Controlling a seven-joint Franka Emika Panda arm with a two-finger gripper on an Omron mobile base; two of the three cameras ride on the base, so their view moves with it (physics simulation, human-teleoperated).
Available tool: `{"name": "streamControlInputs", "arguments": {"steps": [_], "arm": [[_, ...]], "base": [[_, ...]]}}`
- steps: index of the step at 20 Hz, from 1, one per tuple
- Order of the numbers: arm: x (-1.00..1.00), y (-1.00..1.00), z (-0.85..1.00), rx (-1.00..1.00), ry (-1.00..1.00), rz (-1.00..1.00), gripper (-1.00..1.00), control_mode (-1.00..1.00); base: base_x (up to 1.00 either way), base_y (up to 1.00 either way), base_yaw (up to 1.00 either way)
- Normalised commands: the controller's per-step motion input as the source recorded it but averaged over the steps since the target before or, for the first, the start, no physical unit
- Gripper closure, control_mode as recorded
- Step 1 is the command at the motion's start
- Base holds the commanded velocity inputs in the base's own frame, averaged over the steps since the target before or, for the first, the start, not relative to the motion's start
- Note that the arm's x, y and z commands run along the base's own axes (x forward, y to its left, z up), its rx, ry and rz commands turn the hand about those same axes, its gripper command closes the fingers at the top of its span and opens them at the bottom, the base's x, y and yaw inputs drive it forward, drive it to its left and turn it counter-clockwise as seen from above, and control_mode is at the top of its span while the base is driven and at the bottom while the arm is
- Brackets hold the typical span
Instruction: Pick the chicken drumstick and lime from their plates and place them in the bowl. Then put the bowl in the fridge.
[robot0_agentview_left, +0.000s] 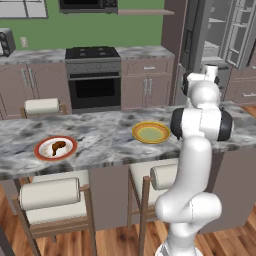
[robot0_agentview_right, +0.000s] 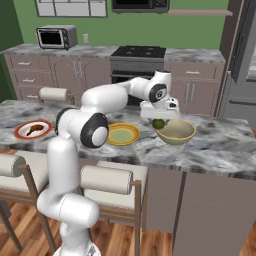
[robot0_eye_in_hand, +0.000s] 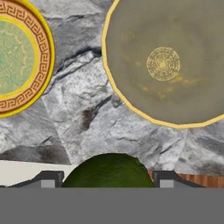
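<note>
My gripper (robot0_agentview_right: 159, 119) hangs over the counter, just left of the bowl's near rim, shut on the dark green lime (robot0_agentview_right: 158, 124). In the hand view the lime (robot0_eye_in_hand: 108, 170) fills the space between my two fingertips (robot0_eye_in_hand: 49, 179). The beige bowl (robot0_agentview_right: 176, 131) (robot0_eye_in_hand: 168, 61) stands with nothing in it. The yellow plate (robot0_agentview_right: 122, 134) (robot0_eye_in_hand: 17, 61) (robot0_agentview_left: 151, 132) lies bare beside it. The brown chicken drumstick (robot0_agentview_left: 57, 146) (robot0_agentview_right: 35, 129) rests on the red-rimmed white plate (robot0_agentview_left: 40, 150) (robot0_agentview_right: 20, 131) at the counter's far left.
The grey fridge (robot0_agentview_left: 220, 35) (robot0_agentview_right: 245, 75) stands at the back right, its door open with racks showing. Stools (robot0_agentview_left: 50, 195) sit under the marble counter's near edge (robot0_agentview_left: 100, 165). A stove (robot0_agentview_left: 93, 75) and a toaster oven (robot0_agentview_right: 56, 36) line the back wall.
</note>
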Motion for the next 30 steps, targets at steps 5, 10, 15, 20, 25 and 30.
{"name": "streamControlInputs", "arguments": {"steps": [5, 10, 15, 20, 25, 30], "arm": [[0.01, -0.15, -0.33, 0.00, 0.05, 0.00, 1.00, -1.00], [0.14, -0.25, -0.16, 0.00, 0.01, 0.04, 1.00, -1.00], [0.26, -0.21, 0.00, 0.00, 0.00, 0.04, 1.00, -1.00], [0.22, -0.09, -0.10, 0.00, 0.00, 0.04, 1.00, -1.00], [0.07, -0.05, -0.21, 0.00, 0.00, 0.02, 1.00, -1.00], [0.01, 0.00, -0.26, 0.00, -0.02, 0.00, 1.00, -1.00]], "base": [[0.00, 0.00, 0.00], [0.00, 0.00, 0.00], [0.00, 0.00, 0.00], [0.00, 0.00, 0.00], [0.00, 0.00, 0.00], [0.00, 0.00, 0.00]]}}
